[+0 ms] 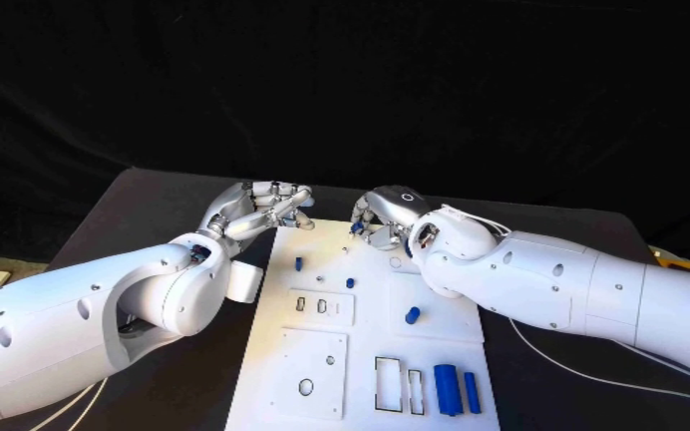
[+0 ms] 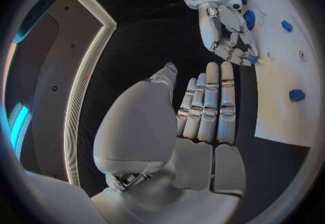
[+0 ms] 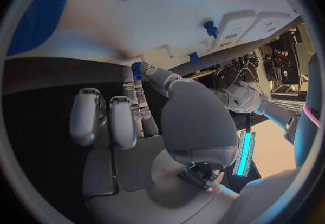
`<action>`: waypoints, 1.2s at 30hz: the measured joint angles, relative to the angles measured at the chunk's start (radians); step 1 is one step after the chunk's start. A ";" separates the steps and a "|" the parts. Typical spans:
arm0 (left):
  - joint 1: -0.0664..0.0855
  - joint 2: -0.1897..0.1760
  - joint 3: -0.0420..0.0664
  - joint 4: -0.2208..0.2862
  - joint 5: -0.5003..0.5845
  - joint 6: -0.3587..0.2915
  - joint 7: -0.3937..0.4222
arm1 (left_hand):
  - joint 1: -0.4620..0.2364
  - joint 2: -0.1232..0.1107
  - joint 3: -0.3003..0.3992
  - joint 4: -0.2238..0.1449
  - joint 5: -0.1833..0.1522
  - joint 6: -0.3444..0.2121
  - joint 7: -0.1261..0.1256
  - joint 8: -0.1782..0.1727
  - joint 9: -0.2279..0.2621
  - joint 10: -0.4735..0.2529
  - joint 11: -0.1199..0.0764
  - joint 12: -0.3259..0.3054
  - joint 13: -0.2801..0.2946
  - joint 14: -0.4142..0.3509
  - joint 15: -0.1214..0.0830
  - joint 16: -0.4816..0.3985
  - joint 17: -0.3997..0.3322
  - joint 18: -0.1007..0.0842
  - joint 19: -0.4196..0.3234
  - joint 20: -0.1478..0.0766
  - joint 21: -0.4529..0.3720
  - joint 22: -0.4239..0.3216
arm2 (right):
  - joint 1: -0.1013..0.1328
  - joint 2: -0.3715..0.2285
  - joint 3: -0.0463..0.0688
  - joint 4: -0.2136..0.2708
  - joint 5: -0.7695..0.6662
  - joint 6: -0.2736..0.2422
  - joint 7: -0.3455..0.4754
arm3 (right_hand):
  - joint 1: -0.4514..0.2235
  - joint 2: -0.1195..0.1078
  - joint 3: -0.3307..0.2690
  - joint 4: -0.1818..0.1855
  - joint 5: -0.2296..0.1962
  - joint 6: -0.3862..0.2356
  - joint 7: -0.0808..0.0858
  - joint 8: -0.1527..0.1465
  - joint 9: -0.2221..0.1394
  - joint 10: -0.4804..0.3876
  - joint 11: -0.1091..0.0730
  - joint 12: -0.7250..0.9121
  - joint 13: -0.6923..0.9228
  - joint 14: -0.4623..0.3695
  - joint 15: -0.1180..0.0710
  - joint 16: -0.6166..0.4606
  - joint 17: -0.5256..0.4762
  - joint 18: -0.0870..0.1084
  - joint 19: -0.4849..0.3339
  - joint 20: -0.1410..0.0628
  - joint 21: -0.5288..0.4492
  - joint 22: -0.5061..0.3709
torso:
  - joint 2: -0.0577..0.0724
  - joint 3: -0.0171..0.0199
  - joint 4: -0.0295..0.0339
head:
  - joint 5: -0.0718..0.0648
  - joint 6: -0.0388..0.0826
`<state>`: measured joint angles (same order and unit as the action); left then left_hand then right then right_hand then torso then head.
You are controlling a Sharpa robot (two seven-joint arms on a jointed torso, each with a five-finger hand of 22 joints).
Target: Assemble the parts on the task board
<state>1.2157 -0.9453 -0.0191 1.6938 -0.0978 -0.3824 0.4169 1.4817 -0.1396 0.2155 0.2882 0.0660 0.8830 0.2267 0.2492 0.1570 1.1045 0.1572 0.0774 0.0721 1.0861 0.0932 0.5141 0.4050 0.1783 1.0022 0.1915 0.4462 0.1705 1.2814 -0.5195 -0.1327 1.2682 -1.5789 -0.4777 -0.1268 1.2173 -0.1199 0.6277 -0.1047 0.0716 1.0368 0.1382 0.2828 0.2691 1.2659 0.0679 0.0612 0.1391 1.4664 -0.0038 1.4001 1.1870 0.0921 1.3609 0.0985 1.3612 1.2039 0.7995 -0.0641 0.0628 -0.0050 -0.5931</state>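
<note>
The right robot hand (image 1: 381, 219) is pinching a small blue part (image 3: 138, 69) at the top edge of the task board (image 1: 324, 371), mid-frame. The left robot hand (image 1: 266, 207) hovers released, just upper left. I'd line the part up over its hole first, then press straight down.

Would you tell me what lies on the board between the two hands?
In the head view, only bare white task board lies between the left hand and the right hand; the nearest blue parts sit closer to the robot.
</note>
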 measured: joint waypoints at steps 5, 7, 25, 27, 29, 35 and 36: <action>0.000 0.000 0.000 -0.001 0.000 0.000 -0.001 | 0.000 0.000 0.000 0.000 0.000 0.000 0.000 0.000 0.000 0.000 0.000 0.000 0.000 0.000 0.000 0.000 0.000 0.000 0.000 0.000 0.000 0.000 | -0.002 -0.007 -0.001 0.006 0.001 0.000 0.000 | 0.000 0.000 0.000 0.000 0.000 -0.001 0.001 0.003 0.000 -0.002 0.002 0.000 0.000 0.000 0.000 0.000 0.000 0.000 0.000 0.000 0.000 0.000 | 0.001 -0.0003 -0.0001 | 0.001 0.001; 0.000 -0.001 0.000 -0.002 0.000 0.000 -0.001 | 0.000 0.000 0.000 0.000 0.000 0.000 0.000 0.000 0.000 0.000 0.000 0.000 0.000 0.000 0.000 0.000 0.000 0.000 0.000 0.000 0.000 0.000 | -0.002 -0.009 -0.001 0.009 0.001 0.000 0.000 | 0.000 0.000 0.000 0.000 0.000 -0.002 0.001 0.003 0.000 -0.001 0.002 0.000 0.000 0.000 0.000 0.000 0.000 0.000 0.000 0.000 0.000 0.000 | 0.001 -0.0005 0.0000 | 0.001 0.002; 0.001 -0.002 0.000 -0.009 0.000 0.000 -0.005 | 0.000 0.000 0.000 0.000 0.000 0.000 0.000 0.000 -0.001 0.000 0.000 0.000 0.000 0.000 0.000 0.000 0.002 0.000 0.000 0.000 0.000 0.001 | -0.003 -0.013 -0.002 0.027 -0.001 -0.011 -0.004 | 0.000 0.000 0.000 0.000 0.002 -0.003 0.000 0.002 0.014 -0.002 0.005 -0.002 0.001 0.000 0.000 0.005 0.003 0.000 0.000 0.000 0.000 0.000 | 0.003 -0.0018 0.0028 | 0.001 0.006; 0.001 -0.002 0.000 -0.009 0.000 0.000 -0.005 | 0.000 0.000 0.000 0.000 0.000 0.000 0.000 0.000 -0.001 0.000 0.000 0.000 0.000 0.000 0.000 0.000 0.002 0.000 0.000 0.000 0.000 0.001 | -0.003 -0.012 -0.002 0.029 -0.001 -0.011 -0.004 | 0.000 0.000 0.000 0.000 0.002 -0.003 -0.001 0.002 0.014 -0.002 0.005 -0.002 0.001 0.000 0.000 0.005 0.003 0.000 0.000 0.000 0.000 0.000 | 0.003 -0.0022 0.0029 | 0.001 0.005; 0.001 -0.002 0.000 -0.009 0.000 0.000 -0.005 | 0.000 0.000 0.000 0.000 0.000 0.000 0.000 0.000 -0.001 0.000 0.000 0.000 0.000 0.000 0.000 0.000 0.003 0.000 0.000 0.000 0.000 0.001 | -0.003 -0.012 -0.002 0.032 -0.001 -0.011 -0.004 | 0.000 0.000 0.000 0.000 0.002 -0.003 -0.001 0.002 0.014 -0.002 0.005 -0.002 0.001 0.000 0.000 0.005 0.003 0.000 0.000 0.000 0.000 0.000 | 0.003 -0.0025 0.0029 | 0.002 0.005; 0.001 -0.003 0.000 -0.009 0.000 0.000 -0.006 | 0.000 0.000 0.000 0.000 0.000 0.000 0.000 0.000 -0.001 0.000 0.000 0.000 0.000 0.000 0.000 0.000 0.003 0.000 0.000 0.000 0.000 0.001 | -0.004 -0.006 -0.002 0.036 -0.001 -0.011 -0.002 | -0.002 -0.002 0.000 0.000 0.002 -0.004 -0.003 0.000 0.014 -0.003 0.007 -0.003 0.001 0.000 0.000 0.005 0.003 0.000 0.000 0.000 0.000 0.001 | 0.004 -0.0031 0.0027 | 0.002 0.004; 0.001 -0.003 0.000 -0.009 0.000 0.000 -0.006 | 0.000 0.000 0.000 0.000 0.000 0.000 0.000 0.000 -0.001 0.000 0.000 0.000 0.000 0.000 0.000 0.000 0.003 0.000 0.000 0.000 0.000 0.000 | -0.004 -0.006 -0.002 0.036 -0.001 -0.011 -0.002 | -0.002 -0.002 0.000 0.000 0.002 -0.004 -0.003 0.000 0.014 -0.004 0.007 -0.002 0.001 0.000 0.000 0.005 0.003 0.000 0.000 0.000 0.000 0.001 | 0.004 -0.0031 0.0028 | 0.002 0.004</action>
<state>1.2171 -0.9480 -0.0192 1.6847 -0.0974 -0.3825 0.4105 1.4817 -0.1395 0.2155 0.2882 0.0660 0.8831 0.2267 0.2492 0.1562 1.1045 0.1571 0.0774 0.0721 1.0862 0.0932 0.5141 0.4081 0.1783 1.0022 0.1915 0.4462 0.1710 1.2772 -0.5256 -0.1349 1.3039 -1.5801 -0.4884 -0.1286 1.2158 -0.1216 0.6275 -0.1048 0.0734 1.0326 0.1351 0.2829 0.2833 1.2623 0.0747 0.0594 0.1400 1.4664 -0.0038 1.4049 1.1900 0.0922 1.3608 0.0985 1.3611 1.2047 0.8038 -0.0672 0.0656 -0.0027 -0.5887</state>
